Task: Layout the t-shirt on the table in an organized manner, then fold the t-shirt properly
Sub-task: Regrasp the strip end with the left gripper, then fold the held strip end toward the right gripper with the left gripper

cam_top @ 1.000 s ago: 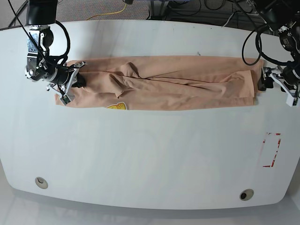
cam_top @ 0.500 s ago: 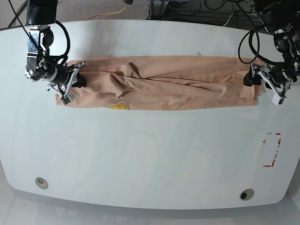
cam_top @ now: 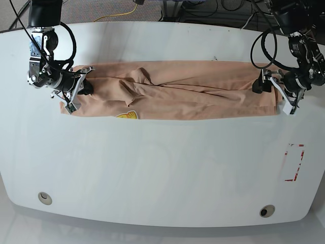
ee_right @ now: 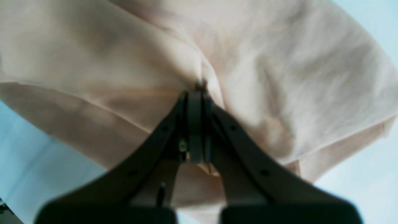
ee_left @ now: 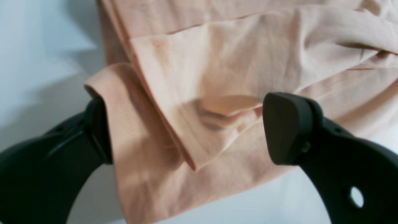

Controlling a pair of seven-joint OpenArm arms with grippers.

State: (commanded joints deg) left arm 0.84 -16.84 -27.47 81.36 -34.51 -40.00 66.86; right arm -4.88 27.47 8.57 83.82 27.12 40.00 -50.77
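Right claw (ee_right: pixel 195 93) pinched together on a fold of the t-shirt (cam_top: pixel 172 91), fabric bunched at the tips, at the shirt's end on the base view's left. Left claw (ee_left: pixel 186 130) spread wide apart, straddling the layered hem corner at the opposite end; one finger (ee_left: pixel 287 127) on top of the cloth, the other tucked against a curled edge. Nothing clamped there. Shirt stretched out as a long narrow band across the far half of the bench (cam_top: pixel 162 173), wrinkled through the middle, lying flat between both arms. Yellow print (cam_top: pixel 127 115) peeking out at the near edge, closer to the right claw. Red tape mark (cam_top: pixel 294 162) near the bench's corner, well apart from the shirt. Two grommets (cam_top: pixel 44 197) along the near edge.
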